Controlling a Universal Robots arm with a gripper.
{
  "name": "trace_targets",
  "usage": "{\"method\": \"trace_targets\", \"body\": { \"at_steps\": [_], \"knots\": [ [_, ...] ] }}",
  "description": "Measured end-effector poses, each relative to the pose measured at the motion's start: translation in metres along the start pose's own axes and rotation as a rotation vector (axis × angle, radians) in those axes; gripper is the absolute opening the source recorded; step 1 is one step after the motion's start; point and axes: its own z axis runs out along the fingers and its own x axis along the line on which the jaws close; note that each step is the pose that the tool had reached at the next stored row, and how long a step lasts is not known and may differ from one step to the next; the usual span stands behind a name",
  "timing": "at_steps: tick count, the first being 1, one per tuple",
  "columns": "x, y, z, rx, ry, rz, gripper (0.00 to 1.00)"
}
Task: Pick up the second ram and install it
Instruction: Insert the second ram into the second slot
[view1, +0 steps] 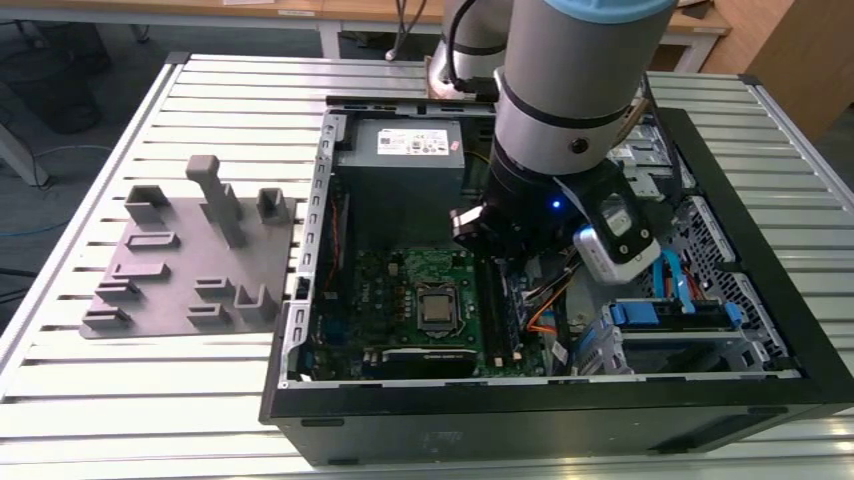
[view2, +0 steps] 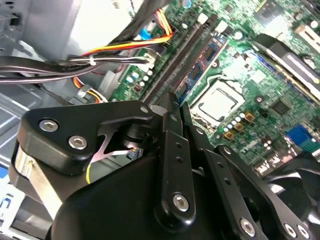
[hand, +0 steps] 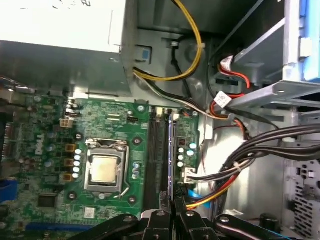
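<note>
The gripper (hand: 172, 212) was closed on the second ram (hand: 170, 150), which stood on edge in a black slot (hand: 159, 155) of the motherboard (hand: 100, 125), right of the processor socket (hand: 104, 169). Farther back, upper left in the first wrist view, sat the grey power supply (hand: 60, 25).

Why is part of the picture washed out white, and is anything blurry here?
In the first wrist view the grey power supply burns out to near white under strong light. In the second wrist view the tool is soft and dark up close, while the green board is sharper. In the exterior view the arm shades the case interior.
</note>
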Motion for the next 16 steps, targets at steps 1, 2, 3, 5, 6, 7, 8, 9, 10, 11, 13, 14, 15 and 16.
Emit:
{"method": "trace_targets", "body": {
  "at_steps": [1,2,3,5,6,7,8,9,10,11,13,14,15,16],
  "knots": [
    [0.0,0.0,0.0,0.0013,0.017,0.006,0.14],
    [-0.0001,-0.0001,0.0001,0.0062,0.0282,0.011,0.14],
    [0.0,0.0,0.0001,0.0168,0.0348,0.014,0.14],
    [0.0,-0.0001,0.0004,0.0375,0.0412,0.022,0.14],
    [0.0,-0.0001,0.0011,0.0389,0.0415,0.026,0.14],
    [0.0,0.0,0.0016,0.0393,0.0415,0.03,0.14],
    [0.0,0.0001,0.0021,0.0396,0.0412,0.038,0.14],
    [0.0001,0.0,0.0028,0.0399,0.0404,0.049,0.14],
    [0.0002,0.0,0.0031,0.0407,0.0398,0.062,0.14],
    [0.0001,0.0,0.0032,0.0412,0.0394,0.071,0.14],
    [0.0002,0.0,0.0033,0.0425,0.0393,0.071,0.14],
    [0.0002,0.0,0.0033,0.0424,0.0393,0.071,0.14],
    [0.0002,0.0,0.0033,0.0424,0.0393,0.071,0.14],
    [0.0002,0.0,0.0033,0.0425,0.0393,0.071,0.14]
  ]
}}
